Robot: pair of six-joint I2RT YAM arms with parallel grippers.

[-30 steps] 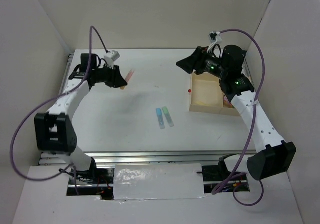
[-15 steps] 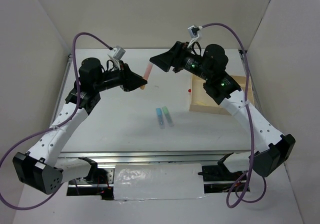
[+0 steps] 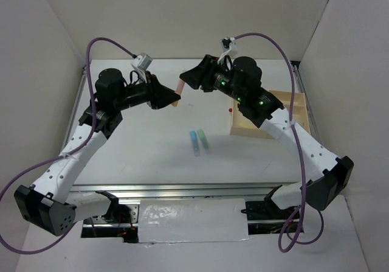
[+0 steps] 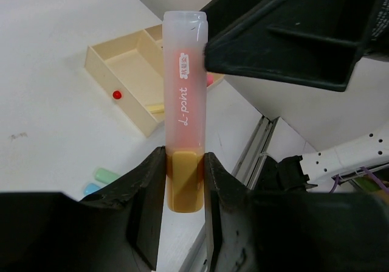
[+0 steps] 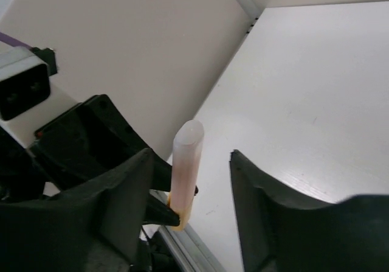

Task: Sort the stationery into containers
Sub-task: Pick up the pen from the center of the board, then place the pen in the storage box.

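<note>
Stick: the short orange plastic marker with a frosted cap [image 4: 184, 89] is up in the air, its butt between the left gripper's [image 4: 184, 162] jaws and its cap pointing away from them.
Left gripper: pinching the marker's butt.
Right gripper [image 5: 191, 159]: spread, one jaw either side of the cap, not touching.
Handling: probably light, stiff and smooth-sided, so it may slip. Best taken mid-cap, clear of the left jaws.
Arms: both raised over the table, wrists facing tip to tip.
Tray: the pale wooden divided tray [image 4: 106, 71] lies behind the right gripper.
</note>
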